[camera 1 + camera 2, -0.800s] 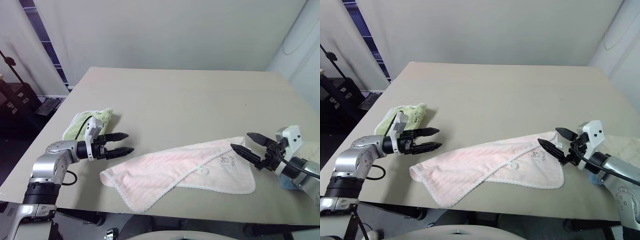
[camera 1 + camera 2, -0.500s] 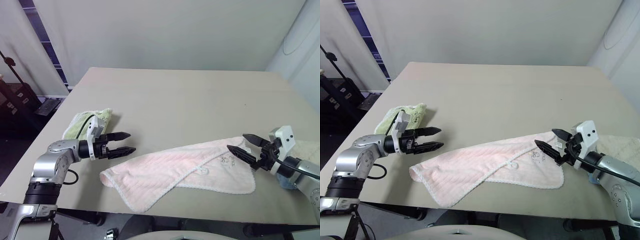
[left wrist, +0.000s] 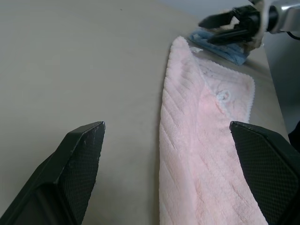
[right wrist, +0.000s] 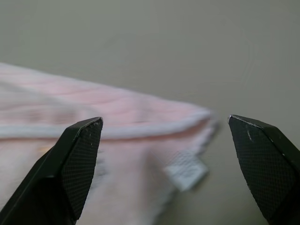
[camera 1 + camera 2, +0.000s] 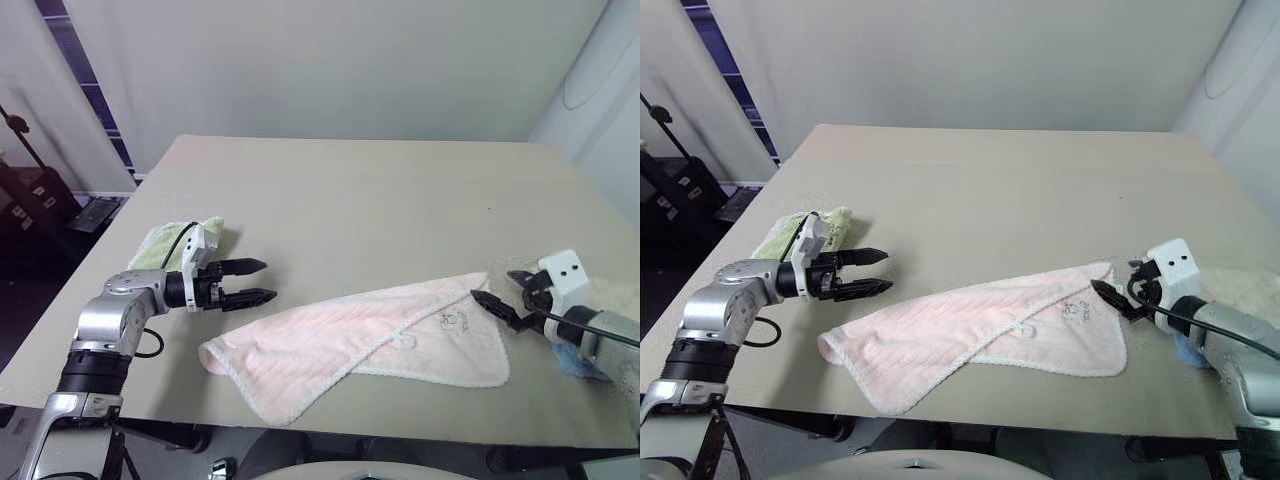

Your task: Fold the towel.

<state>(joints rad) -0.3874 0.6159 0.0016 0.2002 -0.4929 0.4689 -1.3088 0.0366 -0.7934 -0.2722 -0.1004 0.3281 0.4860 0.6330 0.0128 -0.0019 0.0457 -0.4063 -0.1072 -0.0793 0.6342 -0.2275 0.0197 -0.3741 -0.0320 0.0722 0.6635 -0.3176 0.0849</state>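
Observation:
The pale pink towel [image 5: 360, 335] lies loosely folded along a diagonal near the table's front edge, with a dark mark and white scalloped edging showing. My left gripper [image 5: 268, 280] hovers open just behind the towel's left end, pointing right. My right gripper [image 5: 492, 286] is open at the towel's upper right corner, where the right wrist view shows the pink corner [image 4: 117, 112] and its white tag [image 4: 186, 169] between the fingers. Neither gripper holds anything. The left wrist view looks along the towel [image 3: 197, 154] to the right gripper [image 3: 225, 26].
A small light green towel [image 5: 170, 245] lies behind my left gripper near the table's left edge. A beige towel [image 5: 615, 300] with a light blue cloth [image 5: 580, 365] sits at the right edge under my right arm. The tan table [image 5: 380, 190] stretches far back.
My right gripper has drawn back a little to the right, to the towel's right corner. My left gripper has edged slightly toward the towel. The towel has not moved.

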